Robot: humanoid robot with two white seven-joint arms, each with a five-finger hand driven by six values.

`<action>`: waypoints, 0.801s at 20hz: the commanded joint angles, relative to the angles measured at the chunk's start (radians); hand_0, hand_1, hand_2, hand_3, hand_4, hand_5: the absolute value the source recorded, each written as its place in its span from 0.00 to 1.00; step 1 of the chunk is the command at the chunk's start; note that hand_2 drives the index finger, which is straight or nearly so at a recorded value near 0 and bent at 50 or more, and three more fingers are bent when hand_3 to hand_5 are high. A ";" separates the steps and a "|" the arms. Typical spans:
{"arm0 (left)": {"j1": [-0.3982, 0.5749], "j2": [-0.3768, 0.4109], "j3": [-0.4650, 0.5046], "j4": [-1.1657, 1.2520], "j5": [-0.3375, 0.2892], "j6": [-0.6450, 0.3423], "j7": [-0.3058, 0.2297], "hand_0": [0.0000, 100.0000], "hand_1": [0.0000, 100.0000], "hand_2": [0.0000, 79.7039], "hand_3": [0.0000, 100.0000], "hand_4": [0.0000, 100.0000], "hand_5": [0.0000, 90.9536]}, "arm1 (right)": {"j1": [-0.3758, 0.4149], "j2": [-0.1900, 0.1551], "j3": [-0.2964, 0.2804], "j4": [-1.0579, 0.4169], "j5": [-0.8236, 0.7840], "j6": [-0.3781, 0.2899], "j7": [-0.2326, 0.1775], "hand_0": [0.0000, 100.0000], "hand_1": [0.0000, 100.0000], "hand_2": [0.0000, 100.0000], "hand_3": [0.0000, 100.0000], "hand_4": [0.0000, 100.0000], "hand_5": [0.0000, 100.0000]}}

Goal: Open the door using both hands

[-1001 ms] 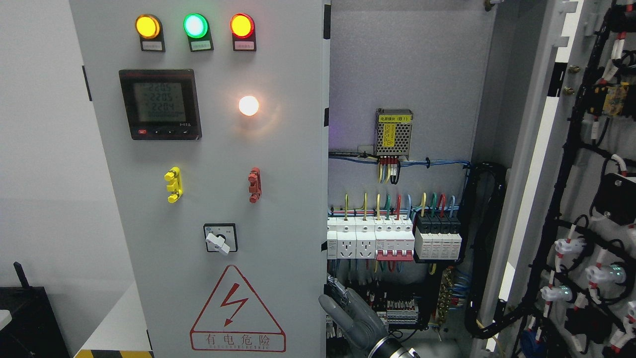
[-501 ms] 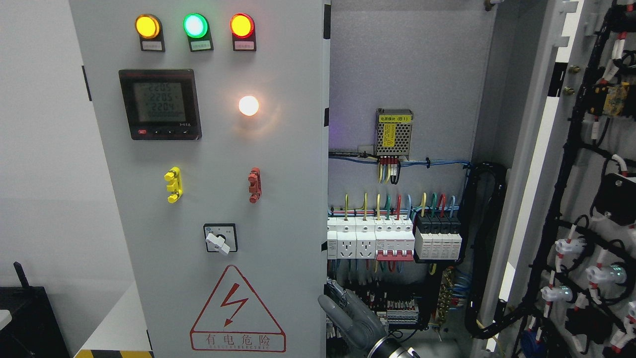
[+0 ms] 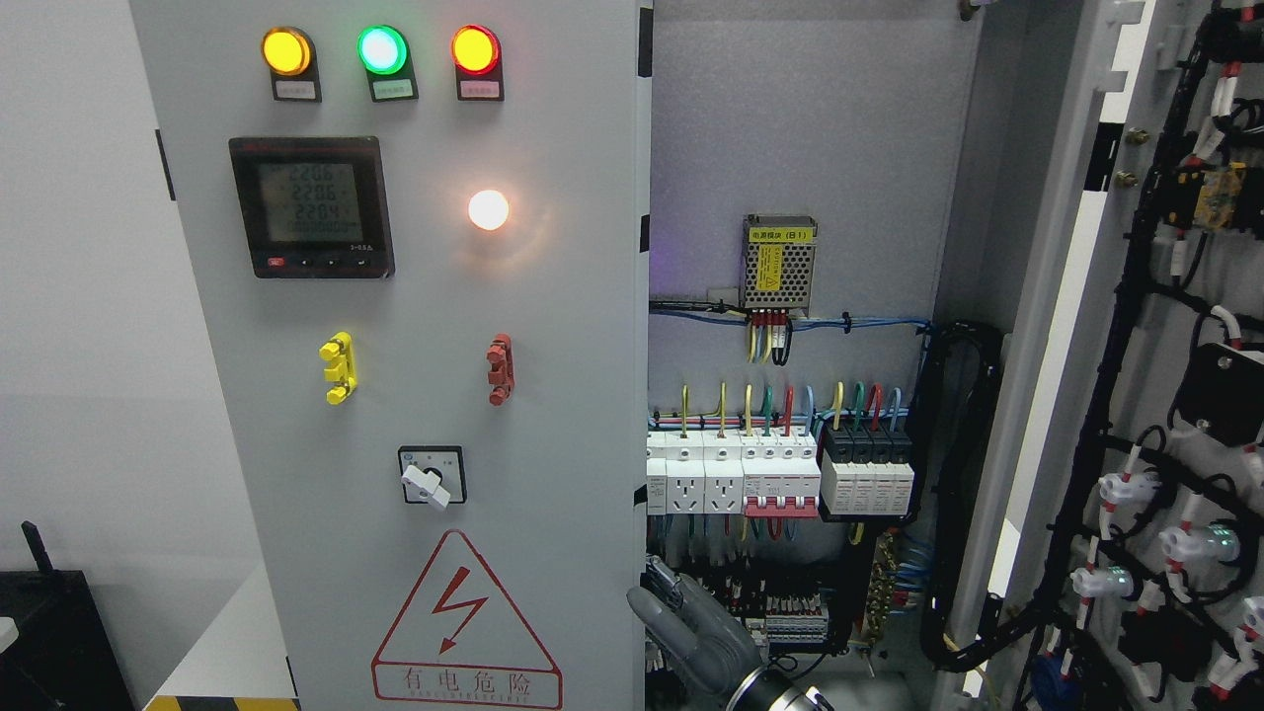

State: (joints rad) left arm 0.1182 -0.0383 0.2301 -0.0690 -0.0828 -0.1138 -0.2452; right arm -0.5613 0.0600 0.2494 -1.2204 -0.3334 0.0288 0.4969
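while the left-hand door (image 3: 415,395) of the grey cabinet stands shut, facing the camera, the right-hand door (image 3: 1136,395) is swung wide open at the picture's right, its inner face strung with black cable looms and white connectors; between them the cabinet's inside is bare to view, with a small power supply (image 3: 780,263) high on the back plate and a row of breakers (image 3: 780,474) below it; on the shut door sit three lit lamps, amber (image 3: 285,51), green (image 3: 382,49) and red (image 3: 475,49), a digital meter (image 3: 311,206), a glowing white lamp (image 3: 488,209), a yellow handle (image 3: 338,367), a red handle (image 3: 499,368), a rotary switch (image 3: 432,476) and a red triangular warning sign (image 3: 466,622); one grey hand (image 3: 691,637) rises from the bottom edge just right of the shut door's free edge, near it, whether touching i cannot tell; its fingers are loosely extended upward and grip nothing; its arm enters right of the middle, so it is the right hand.
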 commanded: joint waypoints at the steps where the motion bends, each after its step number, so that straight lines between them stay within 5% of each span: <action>1: 0.000 0.000 0.000 0.000 0.000 0.000 0.000 0.12 0.39 0.00 0.00 0.00 0.00 | -0.003 0.000 0.001 -0.002 -0.003 -0.001 0.002 0.12 0.39 0.00 0.00 0.00 0.00; 7: 0.000 0.000 0.000 0.000 0.000 0.000 0.000 0.12 0.39 0.00 0.00 0.00 0.00 | 0.006 0.001 0.002 -0.020 -0.003 -0.007 0.057 0.12 0.39 0.00 0.00 0.00 0.00; 16: 0.000 0.000 0.000 0.000 0.000 0.000 0.000 0.12 0.39 0.00 0.00 0.00 0.00 | 0.017 0.000 0.016 -0.059 -0.047 -0.004 0.083 0.12 0.39 0.00 0.00 0.00 0.00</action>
State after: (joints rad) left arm 0.1181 -0.0383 0.2301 -0.0690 -0.0829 -0.1138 -0.2452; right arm -0.5510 0.0600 0.2526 -1.2479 -0.3608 0.0216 0.5722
